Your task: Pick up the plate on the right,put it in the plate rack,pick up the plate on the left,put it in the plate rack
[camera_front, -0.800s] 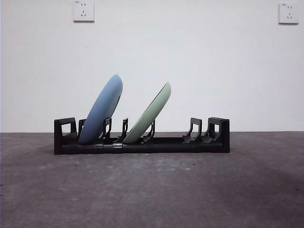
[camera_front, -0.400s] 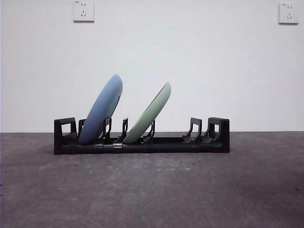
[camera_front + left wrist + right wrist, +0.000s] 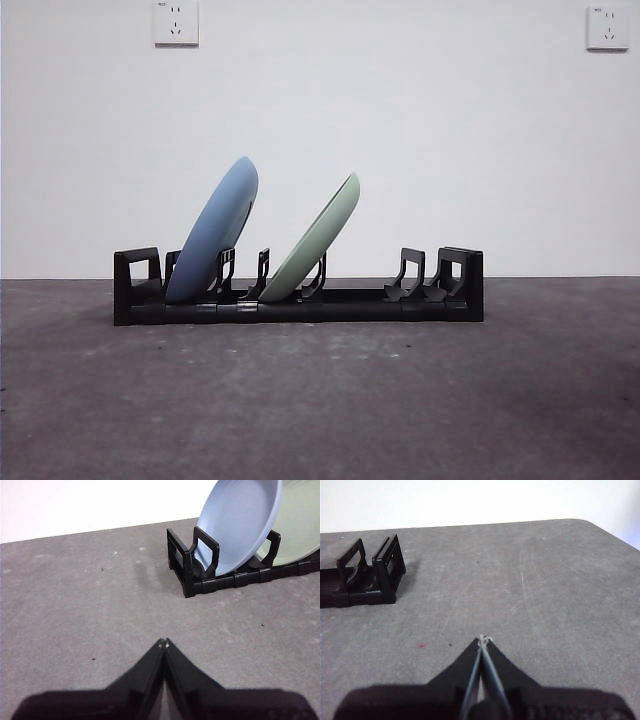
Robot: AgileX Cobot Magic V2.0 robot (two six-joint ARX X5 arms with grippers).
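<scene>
The black plate rack (image 3: 350,305) stands across the middle of the table. A blue plate (image 3: 213,243) leans in its left slots and a pale green plate (image 3: 315,240) leans in the slots beside it. The left wrist view shows the blue plate (image 3: 240,525), the green plate (image 3: 300,525) behind it and the rack's end (image 3: 187,565). My left gripper (image 3: 164,643) is shut and empty, hanging over bare table short of that end. My right gripper (image 3: 482,639) is shut and empty too, apart from the rack's other end (image 3: 380,575). Neither arm appears in the front view.
The grey table (image 3: 320,400) runs to a white wall carrying two sockets (image 3: 176,22) (image 3: 607,27). The table's rounded far corner (image 3: 590,525) shows in the right wrist view.
</scene>
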